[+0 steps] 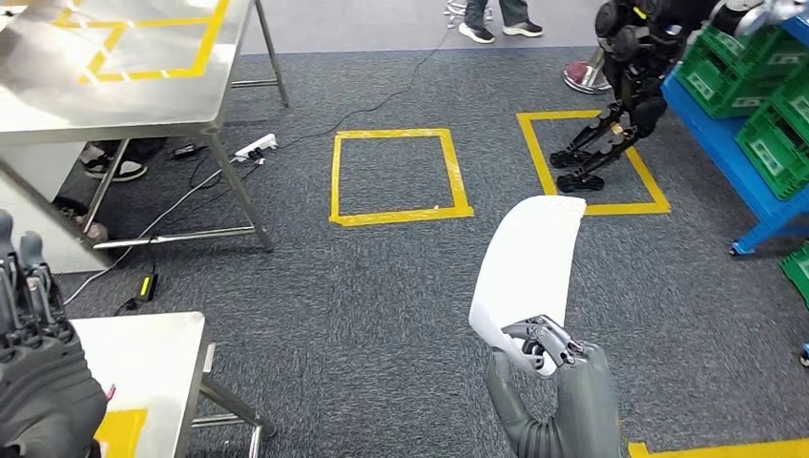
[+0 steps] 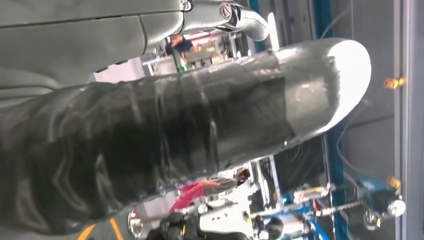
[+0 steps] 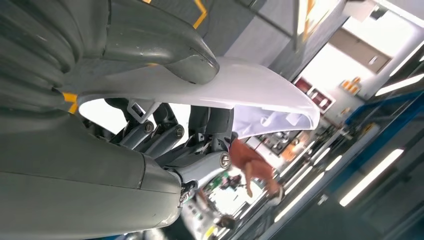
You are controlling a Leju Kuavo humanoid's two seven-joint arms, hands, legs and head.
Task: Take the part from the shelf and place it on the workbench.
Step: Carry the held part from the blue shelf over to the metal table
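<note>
Grey carpet, white part point(image 1: 528, 267) gripped in right robot hand point(image 1: 546, 343)

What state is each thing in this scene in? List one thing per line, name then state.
white part: held up over the carpet, off the shelf, not yet on a workbench
right hand: grips the white part's lower end
left hand: raised, holds nothing
blue shelf: stacked with green crates
workbench: bare top nearest the robot

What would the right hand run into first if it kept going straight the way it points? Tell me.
Judging by the head view, the right hand holding the white part points out over bare carpet toward the taped yellow square. The way looks free; depth is uncertain.
</note>
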